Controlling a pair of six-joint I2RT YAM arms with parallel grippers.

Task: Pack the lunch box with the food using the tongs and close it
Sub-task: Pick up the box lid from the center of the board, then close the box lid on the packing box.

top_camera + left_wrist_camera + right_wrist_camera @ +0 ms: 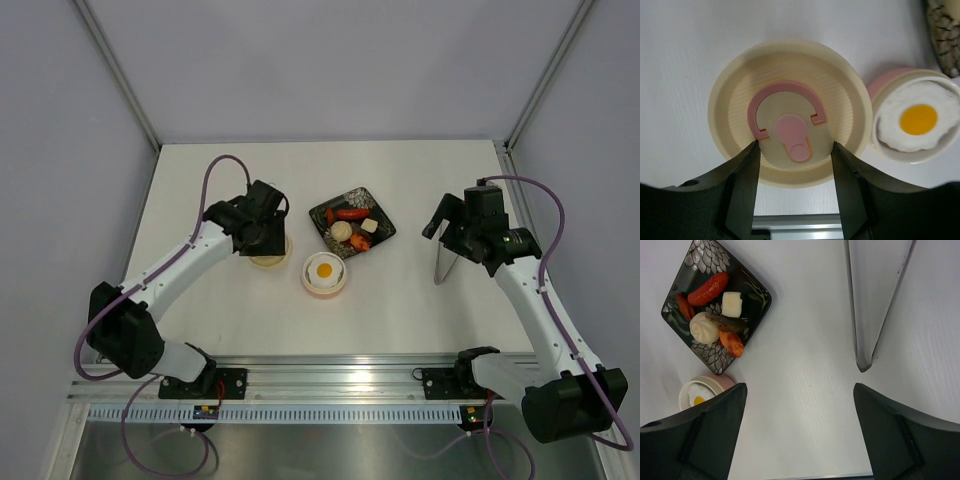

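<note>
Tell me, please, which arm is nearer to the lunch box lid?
Left. The left fingers grip the lid by its middle; the right fingers hang far to its right, near the tongs.

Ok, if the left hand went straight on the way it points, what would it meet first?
The table top, most likely: the left hand points down at it, fingers closed on the lid's middle, holding it. The gap left is unclear. The lunch box holding the egg sits off that line.

Left arm [180, 262] is stretched inward, left hand [795, 146] pointing down, fingers partway apart. Right arm [540, 300] is bent forward, right hand [800, 392] spread wide, gripping nothing.
</note>
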